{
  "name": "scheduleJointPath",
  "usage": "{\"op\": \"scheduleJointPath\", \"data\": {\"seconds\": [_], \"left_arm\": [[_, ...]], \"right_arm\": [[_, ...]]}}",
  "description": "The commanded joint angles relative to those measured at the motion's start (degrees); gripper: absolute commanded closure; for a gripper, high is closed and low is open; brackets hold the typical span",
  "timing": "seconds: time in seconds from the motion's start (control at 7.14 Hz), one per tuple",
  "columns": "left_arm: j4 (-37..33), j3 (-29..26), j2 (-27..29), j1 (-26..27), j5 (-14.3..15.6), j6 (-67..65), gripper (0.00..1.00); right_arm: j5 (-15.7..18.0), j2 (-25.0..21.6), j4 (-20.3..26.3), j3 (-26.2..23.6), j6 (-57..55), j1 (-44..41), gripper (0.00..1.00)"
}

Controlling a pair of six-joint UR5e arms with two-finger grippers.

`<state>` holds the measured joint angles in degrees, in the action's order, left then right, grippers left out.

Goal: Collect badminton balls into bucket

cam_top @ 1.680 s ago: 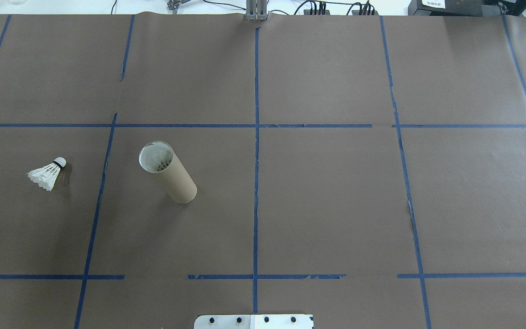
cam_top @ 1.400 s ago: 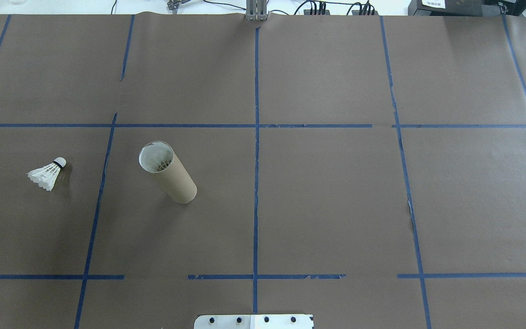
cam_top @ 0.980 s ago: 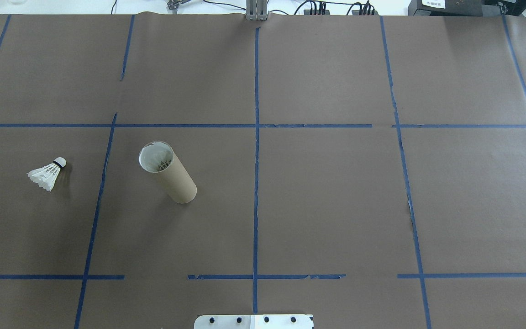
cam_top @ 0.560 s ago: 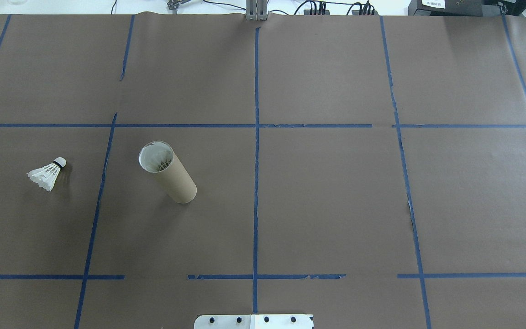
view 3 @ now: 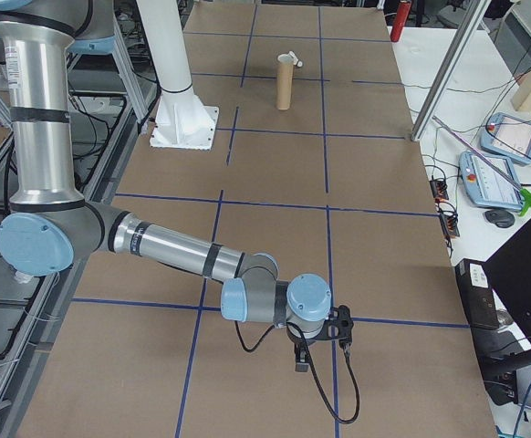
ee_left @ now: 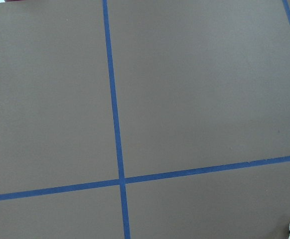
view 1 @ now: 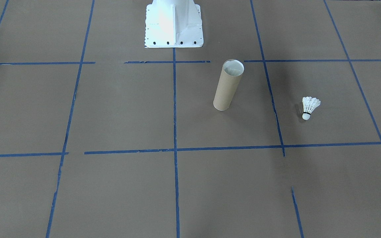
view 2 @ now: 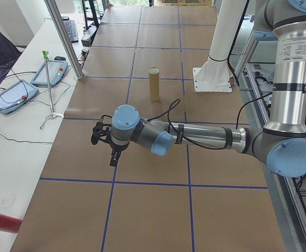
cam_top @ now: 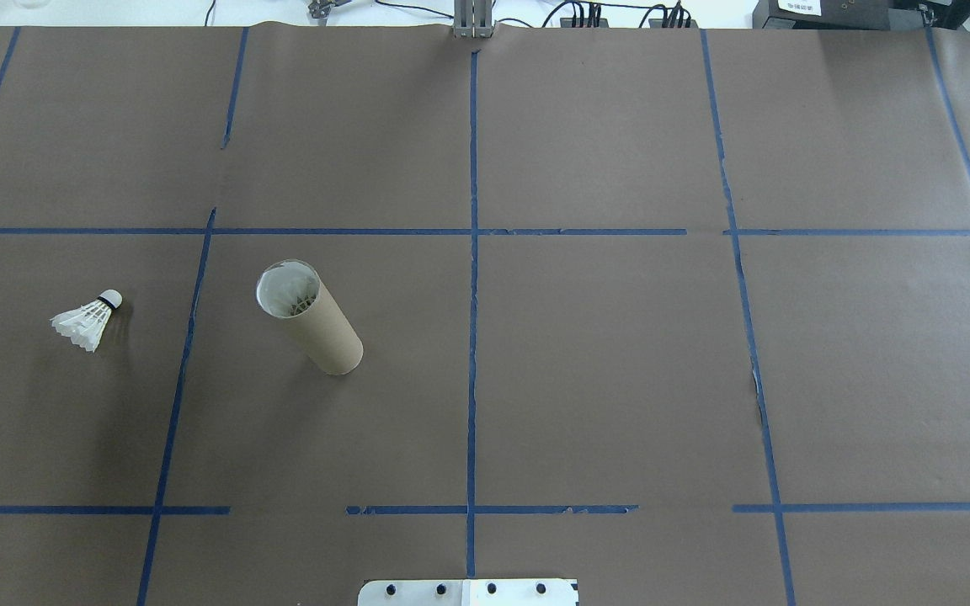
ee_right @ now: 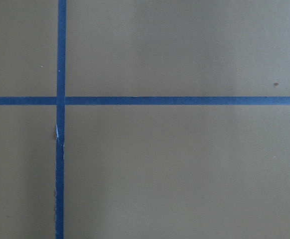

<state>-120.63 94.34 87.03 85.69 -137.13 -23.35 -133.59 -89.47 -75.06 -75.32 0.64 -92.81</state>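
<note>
Trouble is likeliest at the table's left end, where the left gripper [view 2: 101,137] hangs above the brown paper. It shows only in the side view, so I cannot tell whether its fingers are apart or together. If they are together on the way down, they would knock the shuttlecock [cam_top: 85,321] away instead of straddling it.

The shuttlecock lies on its side on the paper, left of a blue tape line [cam_top: 182,370] and well apart from the tube [cam_top: 317,324]. Its cork points away from the robot. The left wrist camera catches only the cork at its bottom right corner, so the gripper is not lined up over it yet. A descent from this pose would likely land on bare paper. Being light and round, the shuttlecock may roll or skid at a glancing touch. A hard pinch on the skirt could crush the feathers, so the cork end looks the safer hold.

Beyond the tape line the tube stands upright and unsupported, its whitish mouth open, with what looks like feathers already inside. It is tall and narrow, so a brush from the arm or a release off centre could topple it or leave the shuttlecock caught on the rim.

Farthest off, the right gripper [view 3: 343,327] hovers over bare paper near the opposite end. Its finger state cannot be told either. It is too distant to steady the tube.
</note>
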Motion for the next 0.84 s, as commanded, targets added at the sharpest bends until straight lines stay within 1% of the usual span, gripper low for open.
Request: {"op": "scheduleJointPath", "data": {"seconds": [0.0,0.14,0.28,0.42,0.56,0.7], "left_arm": [[-18.41,-0.29,-5.01,-7.6,2.46,-23.54,0.0],[-28.68,-0.9,-7.03,-12.95,5.62,-36.29,0.0],[-35.4,-0.99,-7.75,-16.4,8.0,-48.86,0.0],[-41.73,-1.0,-9.15,-20.96,12.81,-60.38,0.0],[-46.06,-1.0,-9.94,-23.96,16.51,-72.33,0.0],[-49.06,-1.0,-11.6,-29.56,22.64,-80.02,0.0]], "right_arm": [[0.0,0.0,0.0,0.0,-0.02,0.0,0.0],[0.0,0.0,0.0,0.0,0.07,0.0,0.0],[0.0,0.0,0.0,0.0,0.07,0.0,0.0],[0.0,0.0,0.0,0.0,-0.02,0.0,0.0],[0.0,0.0,0.0,0.0,0.07,0.0,0.0],[0.0,0.0,0.0,0.0,0.07,0.0,0.0]]}}
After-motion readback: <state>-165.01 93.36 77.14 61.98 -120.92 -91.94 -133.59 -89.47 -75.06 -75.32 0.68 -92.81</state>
